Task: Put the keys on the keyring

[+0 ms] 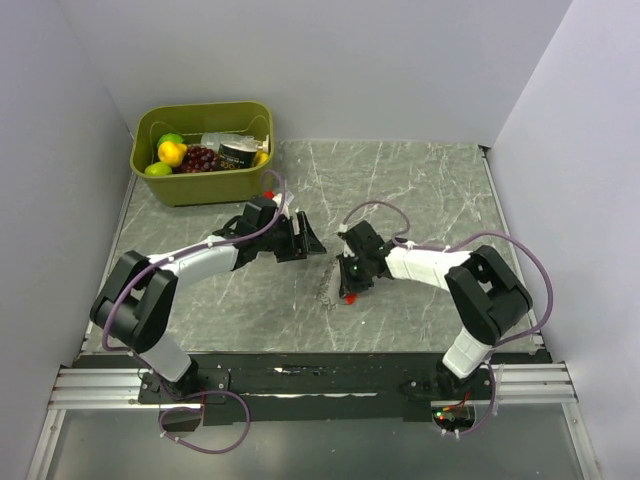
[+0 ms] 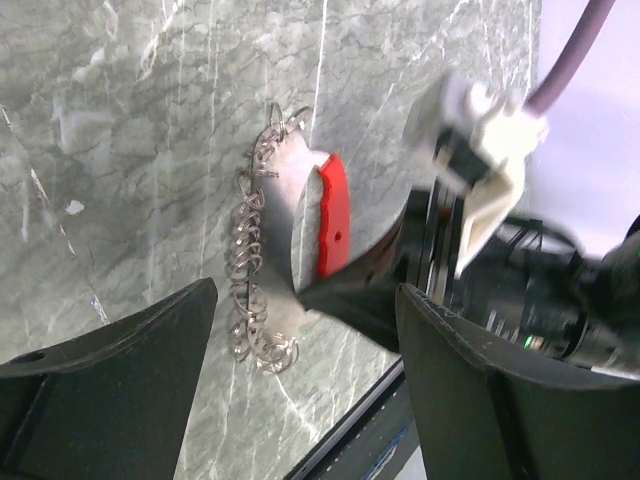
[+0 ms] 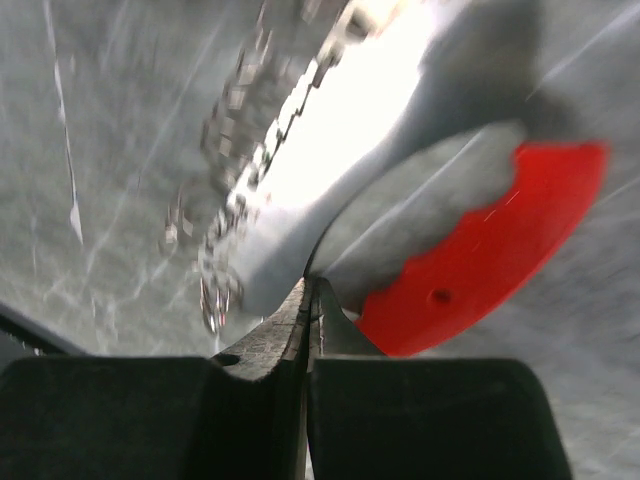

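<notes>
The keyring lies mid-table as a silvery chain of small rings (image 1: 327,290) (image 2: 250,265) (image 3: 225,205) beside a flat curved metal strip (image 2: 285,210) carrying the slim red fob (image 1: 350,297) (image 2: 335,210) (image 3: 490,240). My right gripper (image 1: 350,282) (image 3: 308,285) is shut, its tips pinching the strip's end just beside the fob. My left gripper (image 1: 308,238) (image 2: 305,300) hovers open just left of it, with nothing between its fingers and the chain below the gap. I cannot make out any separate keys; they are out of view.
An olive-green bin (image 1: 205,190) with toy fruit and a can stands at the back left corner. Walls close in the table on three sides. The black mounting rail (image 1: 320,375) runs along the near edge.
</notes>
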Robot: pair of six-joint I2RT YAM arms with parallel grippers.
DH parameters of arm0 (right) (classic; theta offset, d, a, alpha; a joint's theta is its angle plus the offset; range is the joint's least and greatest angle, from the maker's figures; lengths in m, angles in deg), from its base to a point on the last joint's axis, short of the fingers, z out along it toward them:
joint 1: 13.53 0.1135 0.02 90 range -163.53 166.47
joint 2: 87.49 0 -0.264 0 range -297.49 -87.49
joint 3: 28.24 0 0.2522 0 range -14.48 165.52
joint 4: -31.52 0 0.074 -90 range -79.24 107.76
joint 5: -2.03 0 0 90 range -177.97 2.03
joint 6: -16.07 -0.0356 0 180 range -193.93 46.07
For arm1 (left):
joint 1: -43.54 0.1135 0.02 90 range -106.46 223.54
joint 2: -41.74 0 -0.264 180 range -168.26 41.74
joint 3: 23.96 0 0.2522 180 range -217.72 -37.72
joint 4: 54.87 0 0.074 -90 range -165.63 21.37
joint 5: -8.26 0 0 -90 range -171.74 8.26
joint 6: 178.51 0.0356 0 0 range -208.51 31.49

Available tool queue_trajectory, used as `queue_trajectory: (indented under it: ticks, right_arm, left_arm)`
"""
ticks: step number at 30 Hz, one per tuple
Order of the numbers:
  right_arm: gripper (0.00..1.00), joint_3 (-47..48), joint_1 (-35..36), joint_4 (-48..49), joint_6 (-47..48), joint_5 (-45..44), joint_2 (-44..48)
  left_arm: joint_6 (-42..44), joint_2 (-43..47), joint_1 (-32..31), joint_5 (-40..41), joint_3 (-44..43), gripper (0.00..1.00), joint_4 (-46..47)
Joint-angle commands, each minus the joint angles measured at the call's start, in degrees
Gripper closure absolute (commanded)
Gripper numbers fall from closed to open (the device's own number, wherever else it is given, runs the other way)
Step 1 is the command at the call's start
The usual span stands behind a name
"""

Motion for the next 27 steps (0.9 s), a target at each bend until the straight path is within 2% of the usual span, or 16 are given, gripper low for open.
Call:
queue_trajectory:
  ticks: [1,9,13,17,22,27]
  right_arm:
    - [1.00,-5.18,3.52,-7.03,-1.36,0.91,1.80]
    - [1.00,-8.18,7.91,-9.40,-2.25,2.41,5.15]
    - [1.00,-6.34,7.30,-9.76,-0.66,-0.75,10.32]
    - [0.98,-3.35,3.44,-9.06,-0.05,0.48,15.51]
    - [0.76,-2.99,-7.43,-5.28,1.62,4.60,22.36]
    - [0.52,-4.75,-14.93,0.35,3.46,9.88,21.16]
  left_arm:
    - [-0.53,2.62,0.31,-0.16,0.45,0.22,1.91]
    - [-0.36,2.89,0.48,-0.16,0.98,0.22,2.00]
    - [0.35,2.80,0.48,-0.07,0.72,0.22,1.12]
    - [1.05,3.06,0.57,0.10,0.46,0.22,0.16]
    - [1.58,3.50,0.48,0.19,0.54,0.22,-0.11]
    - [-0.18,3.15,0.92,-3.32,1.33,0.23,3.04]
